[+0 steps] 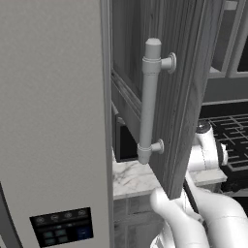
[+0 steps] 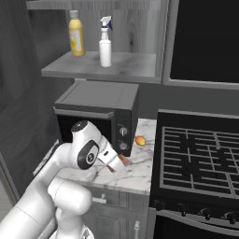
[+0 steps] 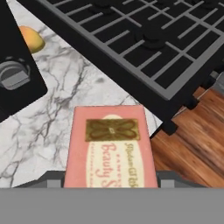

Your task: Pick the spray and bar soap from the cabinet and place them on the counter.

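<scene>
The bar soap [image 3: 111,146] sits clamped between the fingers of the gripper [image 2: 120,162], held just above the counter [image 3: 65,96]. Beyond them lies the stovetop [image 3: 144,39]. Farther up, the spray [image 2: 105,42] stands on the cabinet [image 2: 100,65] shelf.

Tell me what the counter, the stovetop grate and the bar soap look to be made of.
The counter: polished white marble or a marble-look slab, judging by its grey veins. The stovetop grate: grey metal, in thin bars. The bar soap: seemingly boxed in pink printed cardboard or paper, with a gold emblem and lettering; the soap itself is not exposed.
</scene>
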